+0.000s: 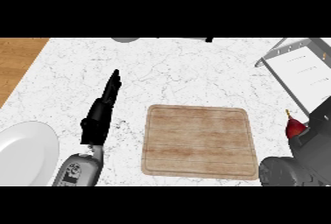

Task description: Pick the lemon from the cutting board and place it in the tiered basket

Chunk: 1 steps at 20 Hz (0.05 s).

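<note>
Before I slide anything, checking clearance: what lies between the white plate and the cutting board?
The left hand and its grey forearm, in the head view.

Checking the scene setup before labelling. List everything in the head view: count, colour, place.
cutting board: one, light wood, centre of the counter, nothing on it
basket: one, grey frame with a white shelf, upper right, cut off by the edge
red item: one, red with a pale tip, right edge, against the right hand; cannot tell what it is
plate: one, white, lower left, partly cut off
grey object: one, grey, top edge, mostly out of view
counter: one, white marble, under everything
wooden surface: one, brown, upper left corner
left hand: one, black, open with straight fingers, left of the cutting board
right hand: one, dark, lower right corner, partly cut off
</note>
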{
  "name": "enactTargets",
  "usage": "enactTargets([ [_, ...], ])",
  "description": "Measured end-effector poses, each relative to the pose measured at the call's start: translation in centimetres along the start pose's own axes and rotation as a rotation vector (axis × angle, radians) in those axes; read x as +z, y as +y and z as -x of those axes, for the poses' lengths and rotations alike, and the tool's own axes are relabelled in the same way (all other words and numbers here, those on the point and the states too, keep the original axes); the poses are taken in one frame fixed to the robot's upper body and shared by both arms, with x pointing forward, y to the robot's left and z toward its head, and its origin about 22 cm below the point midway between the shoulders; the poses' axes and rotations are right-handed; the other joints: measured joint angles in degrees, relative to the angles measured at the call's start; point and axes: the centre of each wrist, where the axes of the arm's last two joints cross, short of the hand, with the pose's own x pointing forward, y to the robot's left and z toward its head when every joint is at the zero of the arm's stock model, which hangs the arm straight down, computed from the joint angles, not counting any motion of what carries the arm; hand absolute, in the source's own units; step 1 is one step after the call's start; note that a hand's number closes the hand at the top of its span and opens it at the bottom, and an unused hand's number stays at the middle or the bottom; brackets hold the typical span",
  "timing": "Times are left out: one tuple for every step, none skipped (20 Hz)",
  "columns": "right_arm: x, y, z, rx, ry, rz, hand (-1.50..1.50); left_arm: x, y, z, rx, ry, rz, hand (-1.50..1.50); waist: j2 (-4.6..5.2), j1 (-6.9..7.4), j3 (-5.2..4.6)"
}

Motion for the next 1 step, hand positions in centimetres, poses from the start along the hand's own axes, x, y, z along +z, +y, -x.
enactTargets([
  [-0.21, -0.51, 0.11, -0.018, 0.006, 0.015, -1.5, -0.08, -0.08, -0.09, -0.002, -0.004, 0.006, 0.0, 0.0, 0.38, -0.01],
])
